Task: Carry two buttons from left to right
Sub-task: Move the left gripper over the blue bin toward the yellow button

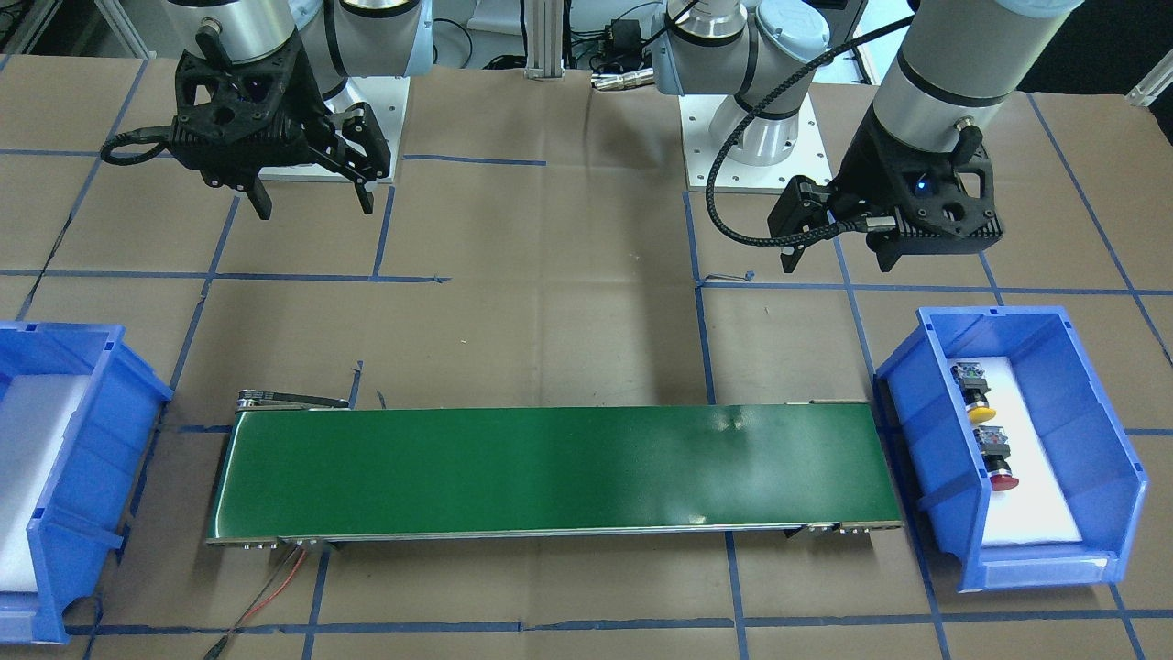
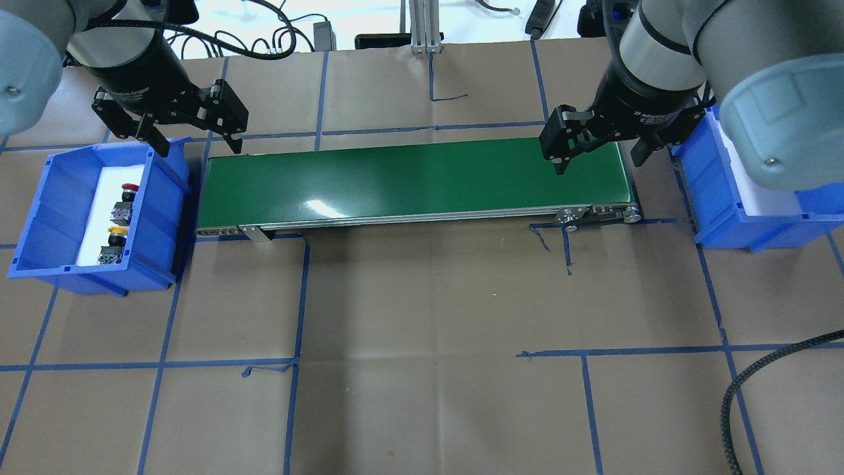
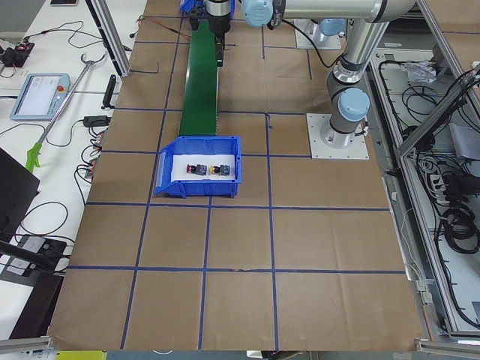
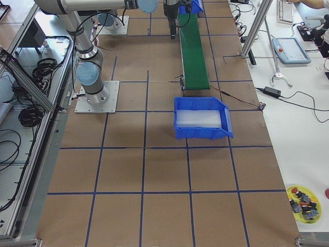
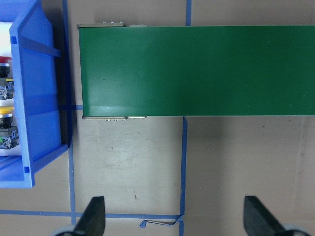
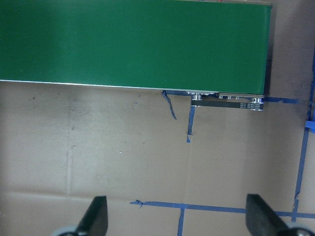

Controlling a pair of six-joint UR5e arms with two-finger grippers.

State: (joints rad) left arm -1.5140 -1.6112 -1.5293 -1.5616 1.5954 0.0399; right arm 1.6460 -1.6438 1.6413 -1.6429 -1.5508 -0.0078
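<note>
Two buttons lie side by side on white foam in the blue bin (image 2: 39, 218) at the table's left end, one with a yellow cap (image 2: 117, 231) and one with a red cap (image 2: 129, 190). In the front-facing view the yellow button (image 1: 981, 412) and the red button (image 1: 1003, 479) also show. My left gripper (image 2: 191, 135) hangs open and empty above the table in front of the belt's left end, beside that bin. Over the table in front of the belt's right end, my right gripper (image 2: 597, 148) is open and empty. In the left wrist view the bin (image 5: 37, 98) sits at the left edge, well ahead of the open fingers (image 5: 93, 219).
A green conveyor belt (image 2: 415, 181) runs between the two bins. A second blue bin (image 2: 725, 204), lined with white foam and with nothing in it, stands at the right end. Blue tape lines grid the brown paper table. A braided cable (image 2: 758, 376) loops in at the near right.
</note>
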